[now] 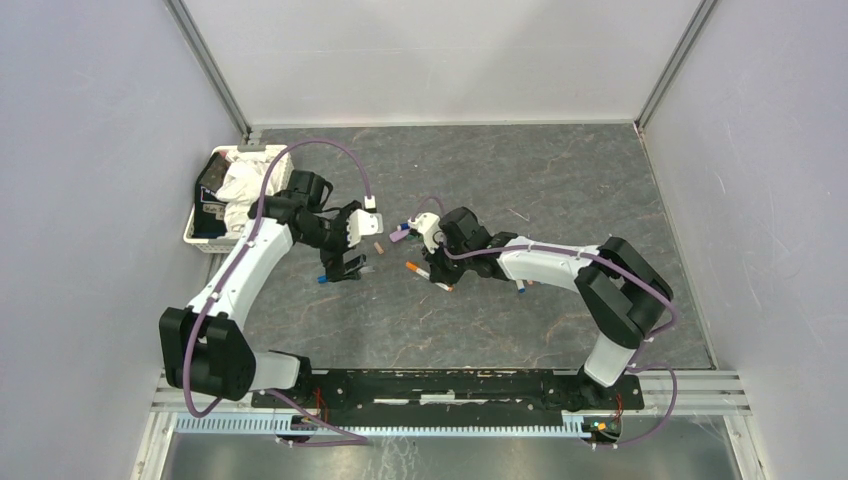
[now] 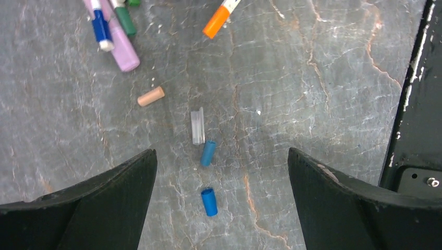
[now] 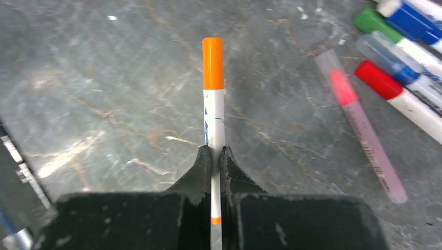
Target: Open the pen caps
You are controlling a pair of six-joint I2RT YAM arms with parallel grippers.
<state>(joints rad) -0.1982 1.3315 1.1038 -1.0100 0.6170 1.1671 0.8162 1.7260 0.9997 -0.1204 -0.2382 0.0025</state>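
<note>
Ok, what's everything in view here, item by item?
Blue caps: two, blue, loose on the table below the left gripper.
Clear cap: one, clear, right beside the farther blue cap.
Tan cap: one, tan, loose, left of the clear cap in the left wrist view.
Orange pen: one, white barrel, orange cap on, in the right gripper.
Other pens: at least five, with red, green, blue and pink ends, clustered behind the orange pen.
Basket: one, white, far left of the table, holding a cloth.
Table: one, grey, marbled.
Left gripper: one, black, open.
Right gripper: one, black, shut on the orange pen.
</note>
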